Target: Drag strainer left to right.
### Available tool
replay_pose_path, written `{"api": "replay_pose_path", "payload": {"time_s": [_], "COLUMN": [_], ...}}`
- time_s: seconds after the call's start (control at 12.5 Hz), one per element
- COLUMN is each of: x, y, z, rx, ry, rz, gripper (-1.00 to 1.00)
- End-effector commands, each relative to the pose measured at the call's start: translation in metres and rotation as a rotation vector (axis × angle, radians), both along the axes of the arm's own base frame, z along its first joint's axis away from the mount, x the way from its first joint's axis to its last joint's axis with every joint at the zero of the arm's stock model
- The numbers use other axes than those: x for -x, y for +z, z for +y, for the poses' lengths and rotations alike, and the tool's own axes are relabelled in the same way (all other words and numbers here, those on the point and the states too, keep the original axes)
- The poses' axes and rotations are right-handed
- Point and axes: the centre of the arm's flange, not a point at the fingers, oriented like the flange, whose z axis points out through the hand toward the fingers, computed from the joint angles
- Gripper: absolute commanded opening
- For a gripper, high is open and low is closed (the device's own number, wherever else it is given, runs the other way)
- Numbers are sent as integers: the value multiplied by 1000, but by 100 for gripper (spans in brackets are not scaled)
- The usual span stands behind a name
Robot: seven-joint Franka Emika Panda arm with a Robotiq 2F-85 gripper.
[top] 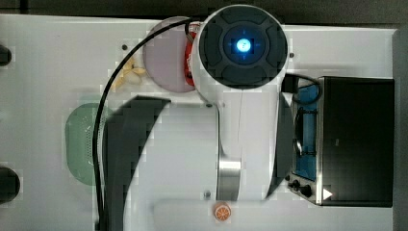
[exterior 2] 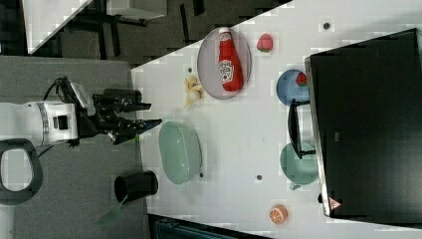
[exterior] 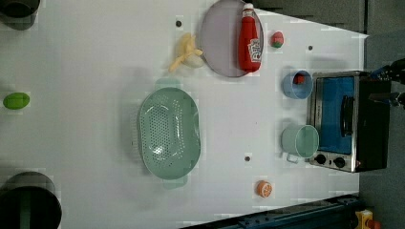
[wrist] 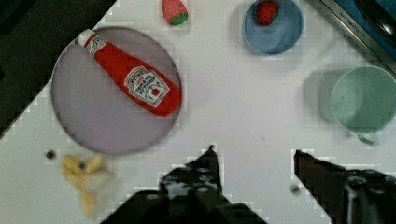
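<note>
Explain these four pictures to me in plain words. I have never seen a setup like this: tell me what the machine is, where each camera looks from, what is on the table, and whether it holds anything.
The machine is a single robot arm ending in a two-fingered gripper. In the right view it reaches in from the side; its jaws stand open and hold nothing.

The top view looks straight down, so the arm's own body hides much of the white table. The left and right views see the table from off the arm. The wrist view comes from a camera on the arm itself, with the dark fingers at the picture's edge.

On the table lie a pale green strainer, a ketchup bottle on a grey plate, a banana, a strawberry, a blue bowl with a second strawberry inside, a green mug, an orange slice and a small oven.
</note>
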Motion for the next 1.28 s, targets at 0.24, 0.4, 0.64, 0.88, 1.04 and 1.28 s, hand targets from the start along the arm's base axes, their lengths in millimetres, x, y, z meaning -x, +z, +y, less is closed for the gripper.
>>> {"api": "replay_pose_path", "payload": {"time_s": [0.24, 0.4, 0.64, 0.88, 1.04, 1.28], "x": [135, 130, 121, 118, 113, 108], "y": [72, 66, 40, 0, -32, -93], "z": [-5, 31, 115, 209, 263, 320], "rx": [-43, -47, -7, 33, 15, -30], "ry": [-82, -28, -19, -112, -187, -386], "rz": [-16, -2, 32, 27, -1, 22], "gripper": [100, 100, 100, 100, 100, 100]}}
